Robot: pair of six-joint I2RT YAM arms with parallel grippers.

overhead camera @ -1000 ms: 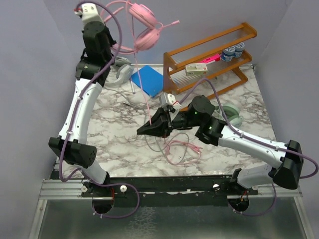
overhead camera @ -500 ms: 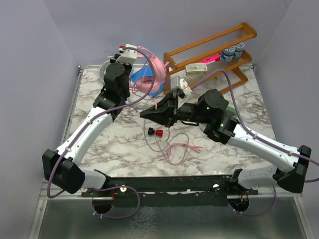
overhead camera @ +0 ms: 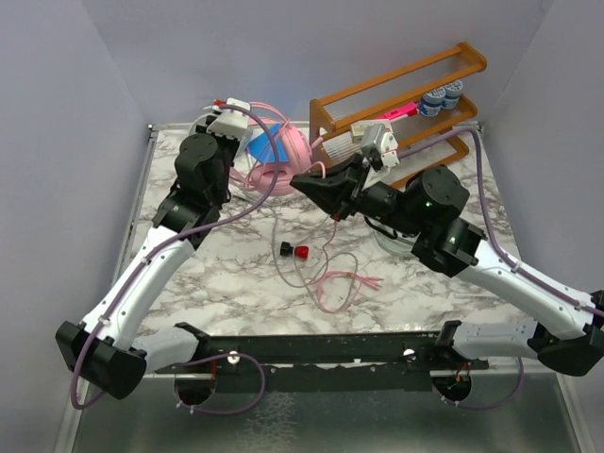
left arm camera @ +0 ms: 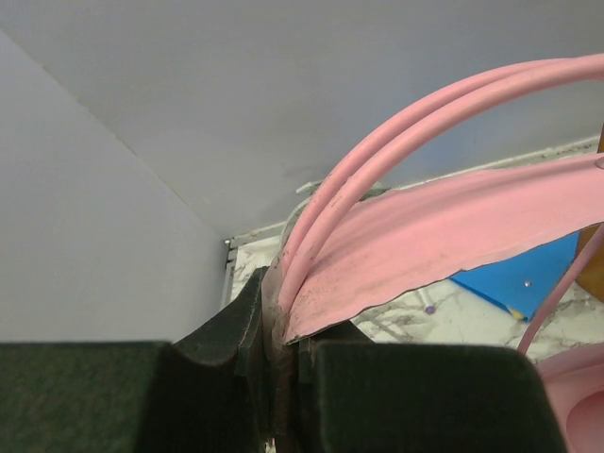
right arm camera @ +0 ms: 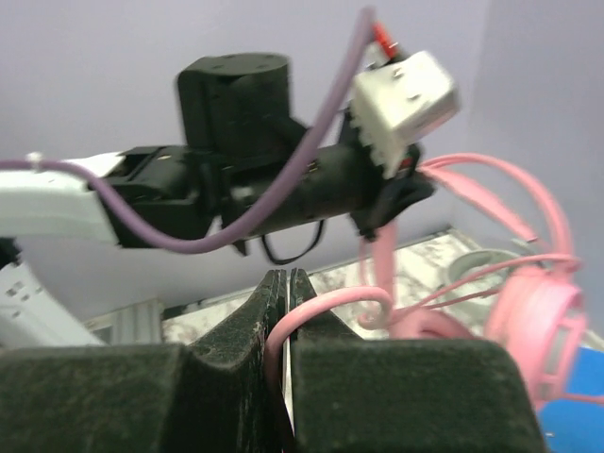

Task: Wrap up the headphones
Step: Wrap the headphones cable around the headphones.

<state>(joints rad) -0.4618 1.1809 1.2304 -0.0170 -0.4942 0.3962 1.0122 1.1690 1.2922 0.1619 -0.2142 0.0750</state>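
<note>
The pink headset (overhead camera: 291, 153) hangs high over the back of the table. My left gripper (overhead camera: 253, 140) is shut on its headband (left arm camera: 425, 226), and the jaws (left arm camera: 278, 311) pinch the band's edge. My right gripper (overhead camera: 307, 181) is shut on the pink cable (right arm camera: 330, 307), just right of the headset, jaws closed (right arm camera: 288, 283) around it. The rest of the cable lies in loose loops (overhead camera: 335, 283) on the marble. The pink cup (right arm camera: 538, 321) shows close by. The silver-grey headset (overhead camera: 202, 125) lies behind my left arm. The mint green headset is hidden under my right arm.
A small red-and-black object (overhead camera: 294, 251) lies mid-table by the cable loops. A wooden rack (overhead camera: 406, 94) with small items stands at the back right. A blue flat object (overhead camera: 260, 143) lies behind the pink headset. Walls close the left, back and right sides.
My left arm has brought the pink headset somewhat lower, but still high above the back of the table. My right gripper has moved back and right along the cable.
</note>
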